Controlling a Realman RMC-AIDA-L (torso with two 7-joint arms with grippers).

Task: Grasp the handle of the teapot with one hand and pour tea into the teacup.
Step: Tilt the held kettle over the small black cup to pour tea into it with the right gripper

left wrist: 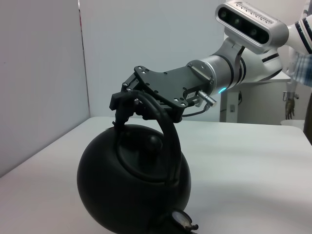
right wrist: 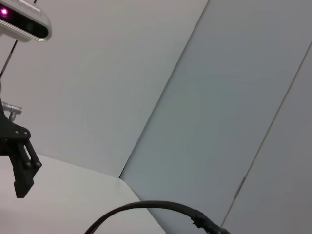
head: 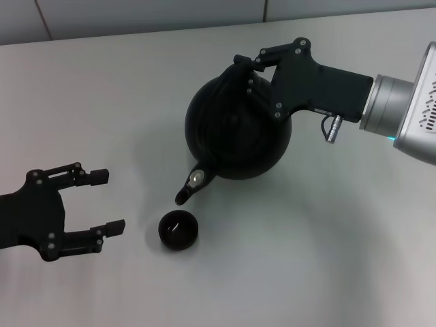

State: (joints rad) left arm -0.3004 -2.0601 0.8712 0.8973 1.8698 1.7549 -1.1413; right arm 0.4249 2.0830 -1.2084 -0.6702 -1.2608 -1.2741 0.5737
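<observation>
The matte-black teapot [head: 231, 133] is held up over mid-table, tipped so its short spout [head: 185, 194] points down at the teacup [head: 178, 229], a tiny black bowl just in front of the spout tip. My right gripper [head: 246, 68] reaches in from the right and is shut on the arched black handle [left wrist: 168, 127] at the pot's top. From the left wrist view the same grip [left wrist: 127, 105] shows above the lid knob [left wrist: 153, 144]. My left gripper [head: 112, 202] rests open at the lower left, left of the teacup and holding nothing.
The white table [head: 327, 259] carries only the teacup. A wall [left wrist: 39, 73] rises beyond the table's far side. In the right wrist view, a curve of the handle [right wrist: 146, 207] and one left finger [right wrist: 22, 168] show.
</observation>
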